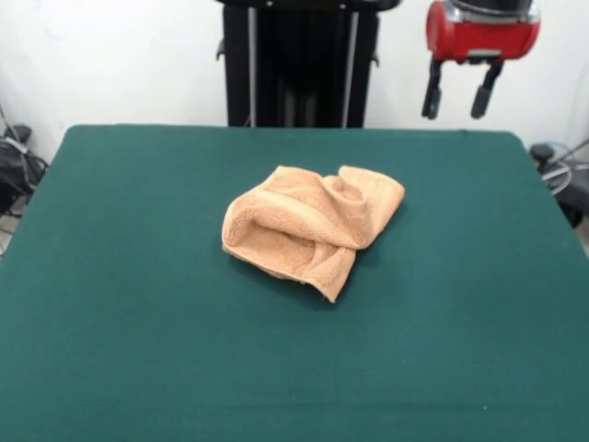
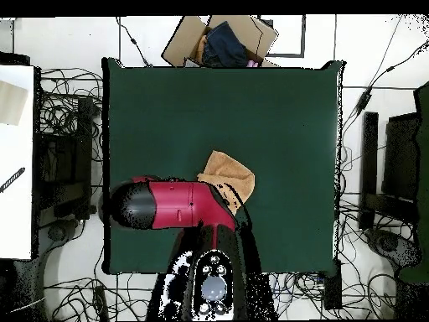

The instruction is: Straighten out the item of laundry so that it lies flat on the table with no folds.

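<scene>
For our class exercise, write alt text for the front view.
A crumpled peach-orange towel lies bunched and folded near the middle of a dark green table. The red robot pincer hangs open above the far right edge, clear of the towel.

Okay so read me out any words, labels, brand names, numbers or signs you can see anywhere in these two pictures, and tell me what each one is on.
None can be read in either view.
Towel: plain cloth, no tag or print showing.
Table: bare green top, no markings.
Gripper and its red housing: no lettering visible.
Cardboard box beyond the table in the overhead view: no legible print.
White panel at the overhead view's edge: dark marks, too small to read.
</scene>
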`<state>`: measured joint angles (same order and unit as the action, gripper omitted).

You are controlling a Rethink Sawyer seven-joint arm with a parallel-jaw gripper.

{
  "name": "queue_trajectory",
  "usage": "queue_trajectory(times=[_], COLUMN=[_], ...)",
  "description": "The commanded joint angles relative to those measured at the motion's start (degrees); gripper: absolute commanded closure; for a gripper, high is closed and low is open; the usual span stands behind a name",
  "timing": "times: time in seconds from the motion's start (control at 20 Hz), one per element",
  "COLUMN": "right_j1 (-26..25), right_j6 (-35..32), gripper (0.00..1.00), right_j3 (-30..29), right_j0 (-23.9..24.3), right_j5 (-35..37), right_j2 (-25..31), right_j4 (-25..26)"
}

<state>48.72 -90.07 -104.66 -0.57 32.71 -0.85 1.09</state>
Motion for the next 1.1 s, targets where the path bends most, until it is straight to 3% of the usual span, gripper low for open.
queue_trajectory(times=[0.05, 1.1], right_j1=[-4.43, 0.28], right_j6=[-8.21, 2.79], gripper=[0.00, 0.00], right_j3=[5.13, 2.57], right_j0=[1.37, 14.39], right_j5=[2.70, 4.83], right_j2=[-0.17, 5.30], right_j4=[1.11, 3.11])
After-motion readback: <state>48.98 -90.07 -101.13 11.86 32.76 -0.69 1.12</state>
